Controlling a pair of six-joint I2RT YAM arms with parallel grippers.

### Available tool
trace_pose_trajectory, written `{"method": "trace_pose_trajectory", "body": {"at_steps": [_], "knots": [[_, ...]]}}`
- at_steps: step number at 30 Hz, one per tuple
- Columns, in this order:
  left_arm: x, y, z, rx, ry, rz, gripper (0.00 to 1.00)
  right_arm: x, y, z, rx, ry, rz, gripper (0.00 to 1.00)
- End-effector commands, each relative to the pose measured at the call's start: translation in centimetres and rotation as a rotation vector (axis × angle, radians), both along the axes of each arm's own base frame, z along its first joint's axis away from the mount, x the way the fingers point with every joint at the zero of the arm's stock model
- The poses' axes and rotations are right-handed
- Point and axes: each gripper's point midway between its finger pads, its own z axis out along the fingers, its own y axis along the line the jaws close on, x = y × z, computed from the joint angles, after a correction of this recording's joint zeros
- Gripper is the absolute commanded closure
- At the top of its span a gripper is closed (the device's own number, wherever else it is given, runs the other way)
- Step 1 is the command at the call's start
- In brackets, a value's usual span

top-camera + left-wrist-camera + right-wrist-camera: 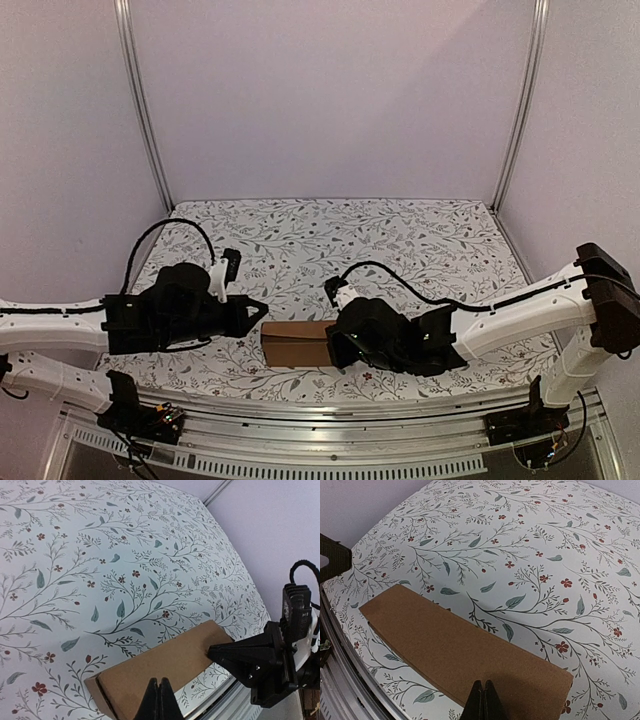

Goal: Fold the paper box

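Note:
The paper box (297,343) lies closed as a low brown cardboard block on the floral cloth near the front edge. It also shows in the left wrist view (165,665) and the right wrist view (445,645). My left gripper (264,312) is at its left end, fingers shut (159,681) over the top face and holding nothing. My right gripper (336,348) is over the right end, shut (483,683), tips just above or on the lid; I cannot tell whether they touch. The right gripper's black tip (216,655) meets the box's far end.
The floral tablecloth (400,250) covers the table up to white walls with metal corner posts (150,130). A metal rail (330,420) runs along the front edge just in front of the box. Black cables (420,290) loop over both arms.

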Motion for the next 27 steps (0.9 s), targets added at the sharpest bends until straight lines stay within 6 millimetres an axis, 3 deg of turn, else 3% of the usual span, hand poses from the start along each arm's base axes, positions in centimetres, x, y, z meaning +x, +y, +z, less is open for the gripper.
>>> {"method": "trace_pose_trajectory", "body": {"at_steps": [1, 8, 13, 19, 27], "knots": [[0.2, -2.0, -0.2, -0.158, 0.028, -0.125, 1.00, -1.1, -2.3, -5.0, -0.165, 0.069, 0.017, 1.00], [-1.2, -0.5, -6.7, -0.241, 0.192, -0.115, 1.00, -1.2, -2.4, -5.1, -0.167, 0.073, 0.016, 1.00], [-2.3, 1.3, -10.5, -0.195, 0.273, -0.071, 1.00, -1.1, -2.2, -5.0, -0.167, 0.068, 0.015, 1.00], [-1.8, 2.6, -10.5, -0.128, 0.251, -0.019, 1.00, -0.9, -1.5, -3.5, -0.139, 0.053, 0.029, 1.00], [-1.4, 4.0, -9.8, -0.077, 0.218, 0.028, 1.00, 0.1, -1.1, 2.8, 0.006, 0.054, 0.118, 1.00]]}}
